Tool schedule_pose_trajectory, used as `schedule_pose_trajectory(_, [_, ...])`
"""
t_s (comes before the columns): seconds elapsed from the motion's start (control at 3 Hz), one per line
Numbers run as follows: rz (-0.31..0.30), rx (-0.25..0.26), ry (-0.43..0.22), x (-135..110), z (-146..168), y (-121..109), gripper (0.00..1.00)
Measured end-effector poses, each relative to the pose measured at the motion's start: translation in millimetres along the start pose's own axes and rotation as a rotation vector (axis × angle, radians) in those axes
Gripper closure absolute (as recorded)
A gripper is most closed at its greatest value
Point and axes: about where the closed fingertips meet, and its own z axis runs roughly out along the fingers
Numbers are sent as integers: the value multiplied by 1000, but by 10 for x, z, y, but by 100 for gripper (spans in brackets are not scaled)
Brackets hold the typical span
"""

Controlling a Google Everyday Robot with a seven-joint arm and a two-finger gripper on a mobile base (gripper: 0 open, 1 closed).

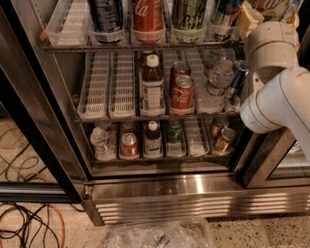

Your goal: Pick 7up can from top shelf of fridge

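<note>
White arm (pixel 278 97) bends up the fridge's (pixel 193 191) right side, gripper (pixel 253 20) at the top shelf (pixel 72 47), right by the 7up can (pixel 273 6). Can't tell its grip. Trays hold a Coke can (pixel 147 14) and others.

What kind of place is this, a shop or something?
Likely a workplace snack area or lab, though a shop is possible: a steel glass-door fridge stocked with drinks, loose cables on the floor, and a white robot arm with its gripper up at the right end of the top shelf.
</note>
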Motion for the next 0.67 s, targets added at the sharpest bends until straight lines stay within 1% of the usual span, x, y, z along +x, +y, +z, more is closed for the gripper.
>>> schedule_pose_trajectory(0.33, [-9,-11,4,-13,56,30,21])
schedule_pose_trajectory(0.67, [-13,-17,5,-24,79,41,24])
